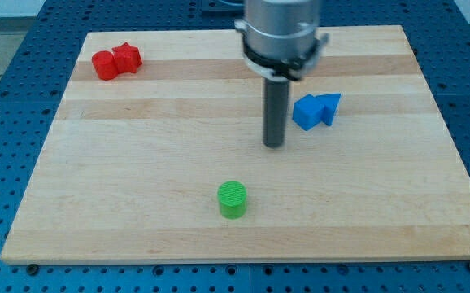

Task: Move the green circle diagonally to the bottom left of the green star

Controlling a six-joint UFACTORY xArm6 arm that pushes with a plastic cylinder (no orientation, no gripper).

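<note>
The green circle (232, 199) is a short green cylinder standing on the wooden board (137, 187), low and near the middle. My tip (274, 145) is at the end of the dark rod, above and to the right of the green circle, with a clear gap between them. No green star shows anywhere in the view; the arm's body hides part of the board's top middle.
Two red blocks (115, 61) touch each other at the top left. Two blue blocks (315, 110) sit together just right of the rod. The board lies on a blue perforated table (7, 122).
</note>
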